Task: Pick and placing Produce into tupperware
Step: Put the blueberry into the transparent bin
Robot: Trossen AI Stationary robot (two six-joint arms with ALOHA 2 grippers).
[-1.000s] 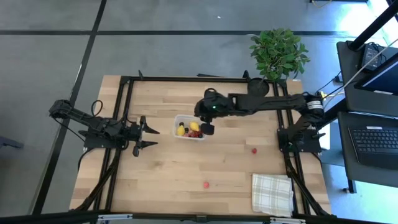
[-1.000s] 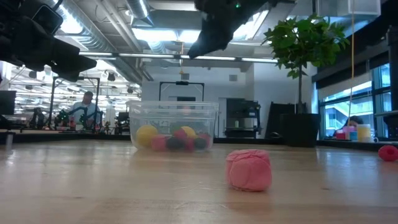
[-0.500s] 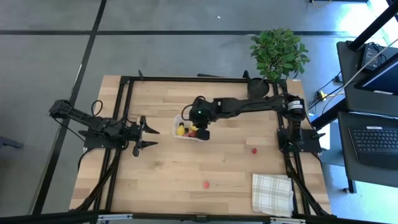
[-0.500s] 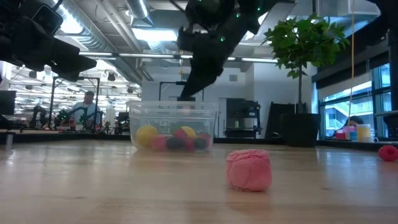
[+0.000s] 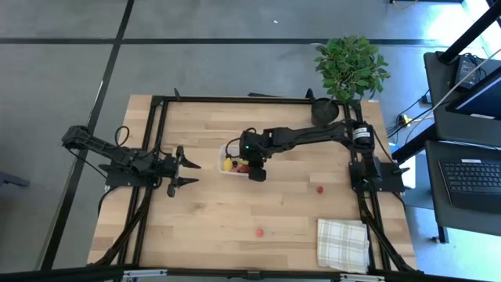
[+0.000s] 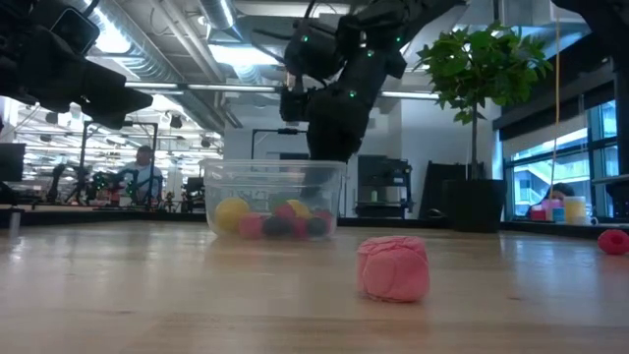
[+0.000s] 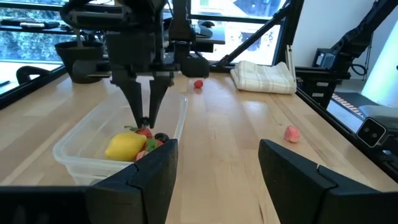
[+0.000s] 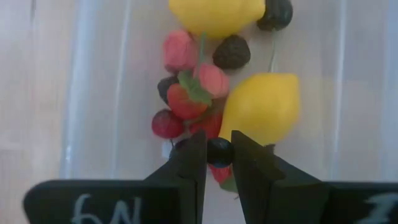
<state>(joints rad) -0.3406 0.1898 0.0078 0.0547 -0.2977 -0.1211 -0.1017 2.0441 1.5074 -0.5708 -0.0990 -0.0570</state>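
The clear tupperware point(image 5: 228, 159) point(image 6: 275, 197) point(image 7: 87, 146) stands mid-table and holds two yellow lemons point(image 8: 261, 109), red berries point(image 8: 186, 99) and dark berries point(image 8: 231, 52). My right gripper point(image 5: 255, 168) point(image 7: 145, 120) point(image 8: 219, 155) points down into the tub's right end, shut on a dark berry. Two pieces lie loose on the wood: a red one point(image 5: 319, 189) point(image 6: 613, 241) and a pink one point(image 5: 259, 232) point(image 6: 393, 267). My left gripper point(image 5: 178, 170) point(image 7: 217, 162) waits open, left of the tub. My right gripper pinches a small dark berry point(image 8: 219, 151) between its two fingertips point(image 8: 193, 155), coming from above and pointing down. The berry hangs clear just above the produce heaped in the tub, next to a lemon.
A checked white cloth point(image 5: 342, 243) point(image 7: 263, 74) lies at the near right corner. A potted plant point(image 5: 350, 66) point(image 6: 482, 69) stands at the far right corner beside a dark round pot point(image 5: 322, 112). Black frame rails point(image 5: 149, 188) run along both sides.
My right gripper has come down from high above the tub's right end until its fingers reach inside the rim, drifting slightly toward the table's left while the arm folded in. The tub and the loose pieces have stayed put.
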